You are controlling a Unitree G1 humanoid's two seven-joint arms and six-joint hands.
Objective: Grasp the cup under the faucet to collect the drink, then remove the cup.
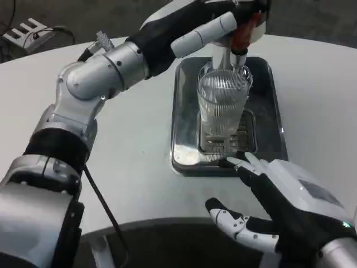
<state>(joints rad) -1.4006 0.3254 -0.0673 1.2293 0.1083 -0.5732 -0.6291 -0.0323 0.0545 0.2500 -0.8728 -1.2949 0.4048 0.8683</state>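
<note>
A clear ribbed glass cup (pixel 222 107) stands upright on the metal drip tray (pixel 185 111), right below the faucet spout (pixel 226 56). The faucet's red lever (pixel 244 29) is at the top edge. My left hand (pixel 203 25) reaches in from the left, and a white finger (pixel 215 28) lies against the red lever; the top edge cuts off part of the hand. My right hand (pixel 284 204) is open with fingers spread, just in front of the tray's near edge and apart from the cup.
The tray sits on a white round table (pixel 134 145). A black cable (pixel 97 192) runs along my left forearm toward the table's near edge. A grey object (pixel 28 30) lies at the far left.
</note>
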